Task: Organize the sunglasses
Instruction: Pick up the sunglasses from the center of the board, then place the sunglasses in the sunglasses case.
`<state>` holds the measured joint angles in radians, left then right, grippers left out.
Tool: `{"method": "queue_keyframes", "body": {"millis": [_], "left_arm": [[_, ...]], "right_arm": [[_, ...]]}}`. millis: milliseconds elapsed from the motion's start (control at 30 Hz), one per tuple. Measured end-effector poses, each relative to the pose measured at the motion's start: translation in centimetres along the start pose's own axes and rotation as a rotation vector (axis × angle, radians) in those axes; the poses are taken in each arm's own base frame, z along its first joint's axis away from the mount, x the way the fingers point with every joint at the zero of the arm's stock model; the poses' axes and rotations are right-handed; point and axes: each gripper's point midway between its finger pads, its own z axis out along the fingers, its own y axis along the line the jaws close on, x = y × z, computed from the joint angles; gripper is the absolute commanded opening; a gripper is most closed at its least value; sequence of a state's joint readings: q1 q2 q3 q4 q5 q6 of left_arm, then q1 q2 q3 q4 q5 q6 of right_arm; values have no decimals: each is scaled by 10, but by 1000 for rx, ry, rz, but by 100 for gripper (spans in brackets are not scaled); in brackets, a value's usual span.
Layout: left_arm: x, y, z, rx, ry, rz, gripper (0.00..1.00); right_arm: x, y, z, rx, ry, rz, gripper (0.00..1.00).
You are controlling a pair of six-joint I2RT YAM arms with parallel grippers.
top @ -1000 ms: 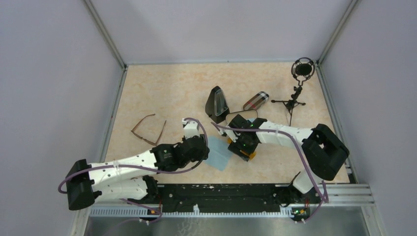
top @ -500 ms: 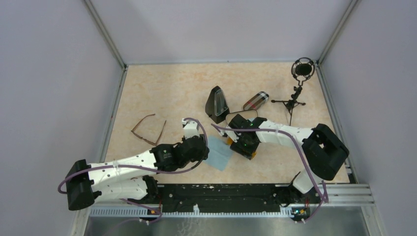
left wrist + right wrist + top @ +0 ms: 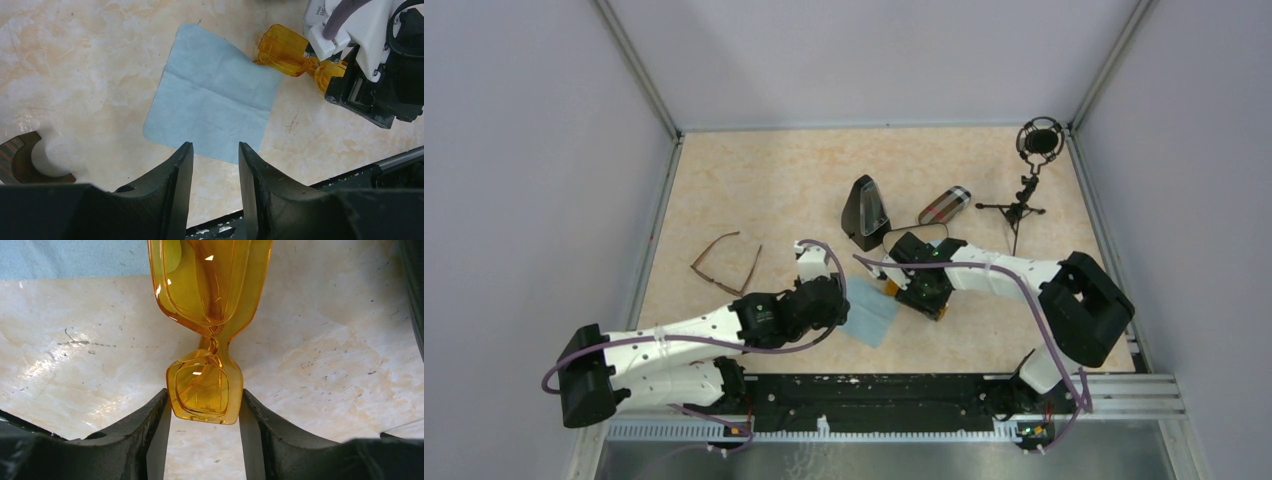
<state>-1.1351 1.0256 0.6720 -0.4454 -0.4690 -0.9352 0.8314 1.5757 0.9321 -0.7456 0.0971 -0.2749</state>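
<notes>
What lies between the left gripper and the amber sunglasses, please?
A light blue cloth lies flat between the left gripper and the amber sunglasses; the left wrist view shows it best.

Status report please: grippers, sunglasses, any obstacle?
Left gripper open, empty, over blue cloth. Right gripper shut on amber sunglasses. Brown sunglasses lie apart, untouched. Nothing blocking.

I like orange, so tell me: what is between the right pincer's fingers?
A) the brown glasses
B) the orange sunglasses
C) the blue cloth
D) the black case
B: the right wrist view shows the right pincer closed around one lens of the orange sunglasses.
</notes>
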Motion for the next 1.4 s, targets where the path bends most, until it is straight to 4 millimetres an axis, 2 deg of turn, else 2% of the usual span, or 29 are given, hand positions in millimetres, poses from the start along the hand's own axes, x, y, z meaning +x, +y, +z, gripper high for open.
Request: {"method": "queue_keyframes", "body": {"millis": [167,300,467,600,767,867,1033,1200,1400], "left_arm": [[-1,0,7,-10,-11,32,49],[-3,-3,22,-46,0,95,50],[-23,-22,49,-32,-6,109,47],[-39,-24,79,-20,-17,50,46],[-44,-37,114,2,-20,12,46],[-46,-54,137,20,-21,-1,44],[-49,-71,163,32,-31,-45,38],[-48,-73,169,36,-36,-89,37],[-55,-76,171,51,-55,-112,35]], "right_arm": [[6,-4,-5,11,16,-47,26],[13,-11,-23,20,-4,-72,23],[26,-27,-52,31,-50,-73,22],[40,-44,-75,65,-94,-52,21],[57,-60,-91,86,-134,-6,20],[65,-63,-89,92,-140,-4,20],[89,-49,-64,39,-60,-42,19],[103,-46,-44,-2,-3,-47,19],[108,-52,-31,-14,7,-38,19]]}}
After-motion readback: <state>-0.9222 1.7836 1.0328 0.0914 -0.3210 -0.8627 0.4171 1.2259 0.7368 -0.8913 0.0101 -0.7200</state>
